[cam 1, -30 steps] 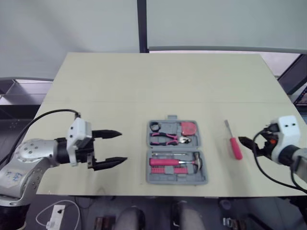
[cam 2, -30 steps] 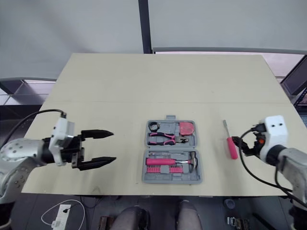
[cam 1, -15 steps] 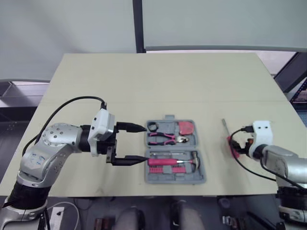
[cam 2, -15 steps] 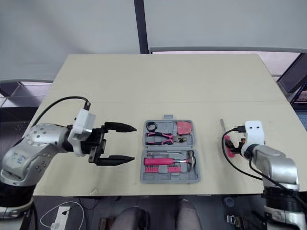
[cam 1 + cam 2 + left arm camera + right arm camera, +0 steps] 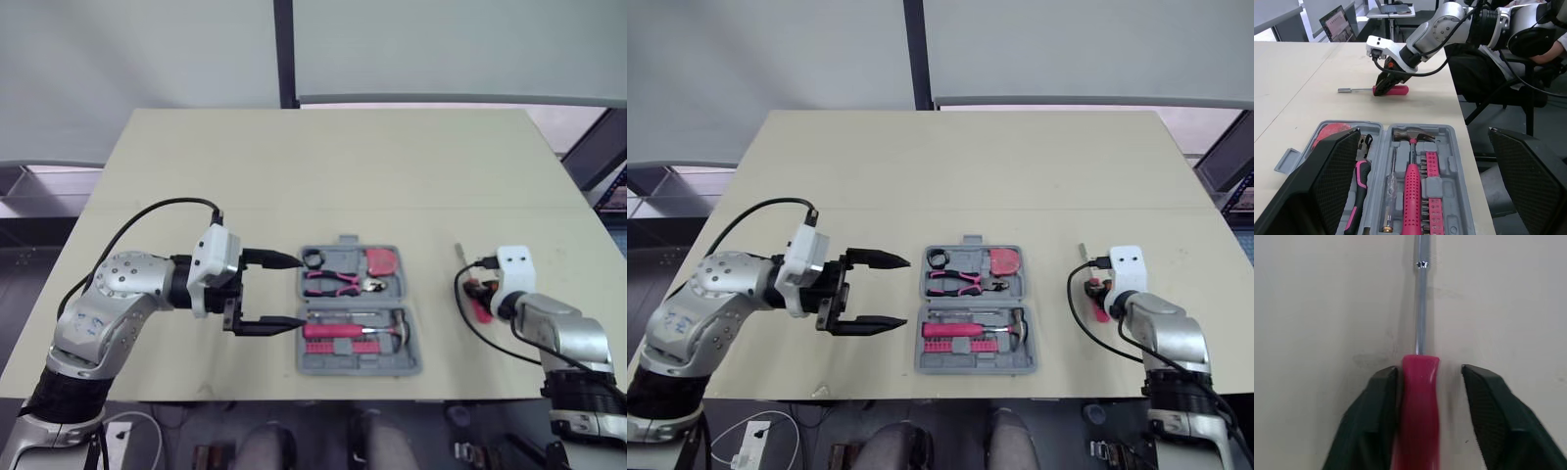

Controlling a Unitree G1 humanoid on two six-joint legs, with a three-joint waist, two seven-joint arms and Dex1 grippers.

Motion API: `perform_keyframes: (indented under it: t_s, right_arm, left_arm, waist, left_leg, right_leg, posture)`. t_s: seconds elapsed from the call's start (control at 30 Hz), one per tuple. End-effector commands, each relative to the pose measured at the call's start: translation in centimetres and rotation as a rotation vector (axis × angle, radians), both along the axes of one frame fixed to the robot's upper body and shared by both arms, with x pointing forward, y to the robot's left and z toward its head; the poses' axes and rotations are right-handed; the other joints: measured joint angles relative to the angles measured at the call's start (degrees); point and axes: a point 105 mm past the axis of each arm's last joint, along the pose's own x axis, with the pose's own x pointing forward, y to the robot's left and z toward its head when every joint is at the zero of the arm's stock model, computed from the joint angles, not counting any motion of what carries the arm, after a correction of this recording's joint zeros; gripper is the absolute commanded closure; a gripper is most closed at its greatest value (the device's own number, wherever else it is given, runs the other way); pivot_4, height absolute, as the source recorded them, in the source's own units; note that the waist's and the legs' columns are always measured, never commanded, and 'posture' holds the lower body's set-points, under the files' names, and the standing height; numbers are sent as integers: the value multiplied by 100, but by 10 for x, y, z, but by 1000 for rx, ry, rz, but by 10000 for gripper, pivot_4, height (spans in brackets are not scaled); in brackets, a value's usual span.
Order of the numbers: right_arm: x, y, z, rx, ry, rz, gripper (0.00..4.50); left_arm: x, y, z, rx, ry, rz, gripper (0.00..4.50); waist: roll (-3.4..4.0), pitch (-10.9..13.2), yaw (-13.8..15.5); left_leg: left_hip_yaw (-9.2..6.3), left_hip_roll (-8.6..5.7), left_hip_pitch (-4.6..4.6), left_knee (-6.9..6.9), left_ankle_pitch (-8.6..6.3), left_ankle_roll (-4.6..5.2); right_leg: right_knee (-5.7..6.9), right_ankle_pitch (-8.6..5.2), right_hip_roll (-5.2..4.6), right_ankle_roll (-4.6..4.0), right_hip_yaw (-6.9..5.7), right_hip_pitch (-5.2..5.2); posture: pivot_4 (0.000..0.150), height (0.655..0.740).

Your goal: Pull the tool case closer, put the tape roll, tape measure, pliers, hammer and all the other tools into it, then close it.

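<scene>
One tool case (image 5: 359, 371), open flat on the table (image 5: 323, 166). Holds one hammer (image 5: 1411, 181), one pair of pliers (image 5: 338, 284), one tape measure (image 5: 385, 261), one tape roll (image 5: 314, 258) and one row of bits (image 5: 1431, 196).

One screwdriver (image 5: 1400, 90) outside, lying right of the tool case and well apart from it.

Two grippers:
- Left gripper (image 5: 300, 292): fingers spread wide, tips at the tool case's left edge, clamping nothing.
- Right gripper (image 5: 1428, 374): right of the tool case, fingers apart astride the red screwdriver handle — one touching it, a gap at the other.

Surface: one pale table.

Room: grey wall panels and one dark post (image 5: 282, 54) beyond the tool case; one laptop (image 5: 1342, 24) on a second desk past the screwdriver.
</scene>
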Motion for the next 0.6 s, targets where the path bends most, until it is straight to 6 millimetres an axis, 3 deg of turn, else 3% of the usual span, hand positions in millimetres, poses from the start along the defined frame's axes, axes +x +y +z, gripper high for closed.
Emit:
perform_keyframes:
  t_s: [0.03,0.3,0.43,0.6]
  right_arm:
    - [-9,-8,1,27,-1,-48,39907]
    - [-60,51,24,200,-8,-29,40236]
    - [-72,60,15,188,39,-47,40280]
    - [-71,60,-3,161,96,-57,40280]
  left_arm:
    - [-2,-3,8,-1,-47,-18,0]
    - [-6,-6,5,5,-42,-36,0]
    - [-8,-8,2,9,-35,-52,0]
    - [-7,-9,1,15,-38,-64,0]
  waist:
    - [-3,-2,18]
    - [1,-1,-14]
    - [0,-1,1]
    - [0,-1,-3]
  left_leg:
    - [-3,0,-1,2,0,0]
    - [-16,8,-12,-5,3,-12]
    - [-15,2,-6,-4,3,-13]
    - [-14,-3,-10,-11,3,-12]
  right_leg:
    - [-1,0,-2,0,1,3]
    - [1,-3,5,-5,4,-8]
    - [7,-3,1,-5,8,-7]
    - [-1,-3,2,-5,4,-10]
  posture:
    - [1500,7400]
    - [1500,7400]
    - [1500,7400]
    - [1500,7400]
